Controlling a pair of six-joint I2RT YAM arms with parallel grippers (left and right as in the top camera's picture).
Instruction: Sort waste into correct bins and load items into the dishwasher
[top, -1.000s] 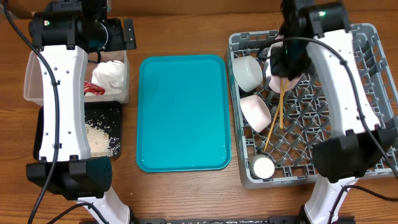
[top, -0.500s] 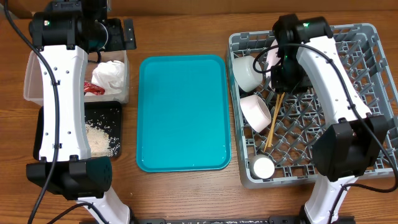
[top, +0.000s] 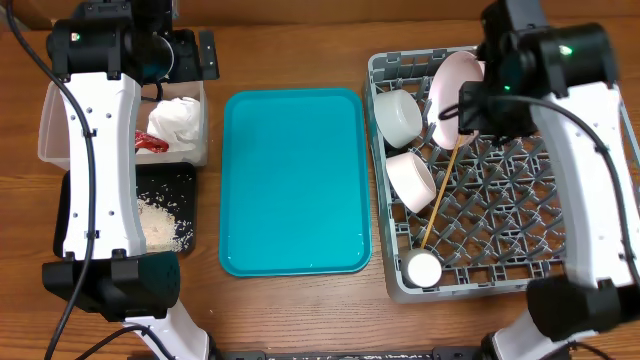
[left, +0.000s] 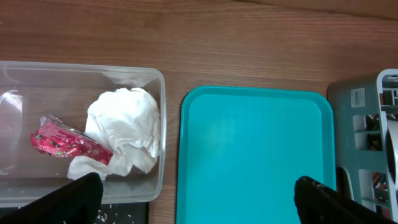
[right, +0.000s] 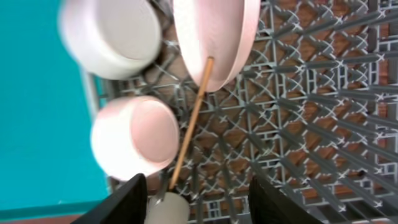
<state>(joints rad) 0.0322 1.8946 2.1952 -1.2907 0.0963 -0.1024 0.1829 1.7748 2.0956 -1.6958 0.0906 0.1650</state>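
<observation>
The grey dish rack (top: 470, 287) at the right holds a white bowl (top: 398, 115), a pink bowl (top: 410, 180), an upright pink plate (top: 450, 85), a small white cup (top: 422, 268) and the wooden chopsticks (top: 440, 195), which lie slanted on the lattice. My right gripper (right: 202, 205) hangs open above the chopsticks (right: 193, 124) with nothing between its fingers. My left gripper (left: 199, 205) is wide open and empty beside the clear tub (left: 163, 124). That tub contains a white napkin (left: 127, 134) and a red wrapper (left: 59, 142). Rice (top: 160, 220) lies in the black tray (top: 160, 180).
The teal serving tray (top: 295, 180) lies bare in the middle, between the bins and the rack. Wooden tabletop shows around everything. The left arm's white links stretch over the tub and the black tray.
My right gripper has opened and let go of the chopsticks, which now rest in the rack. The right arm has pulled up and to the right. The left arm has not moved.
</observation>
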